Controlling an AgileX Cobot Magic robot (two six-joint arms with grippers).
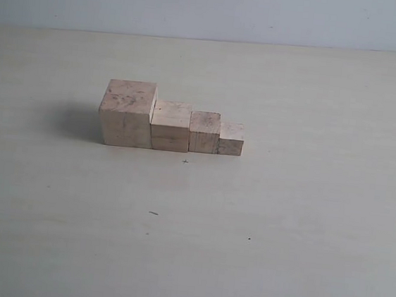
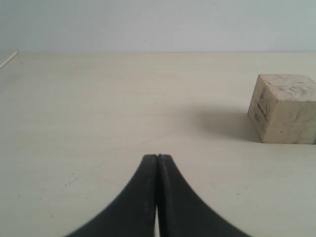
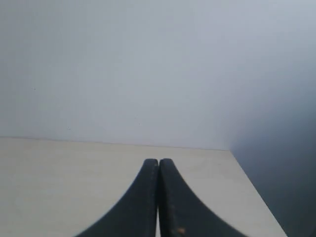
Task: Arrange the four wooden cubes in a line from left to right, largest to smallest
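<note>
left jaws, right jaws pressed together. four wooden cubes (image 1: 171, 124) touching in row, largest left; wide table (image 1: 302, 237) around.

Pale table (image 1: 292, 265), grey-blue wall (image 1: 213, 8)

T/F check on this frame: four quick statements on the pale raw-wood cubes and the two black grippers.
1. In the exterior view the pale raw-wood cubes step down in size from left to right: largest cube, second cube, third cube, smallest cube. True.
2. The smallest cube is stacked on the largest cube. False: it stands on the pale beige tabletop at the right end of the row.
3. The left gripper is shut and holds nothing. True.
4. The right gripper is clamped on a cube. False: it is shut on nothing, and no cube shows in its wrist view.
</note>
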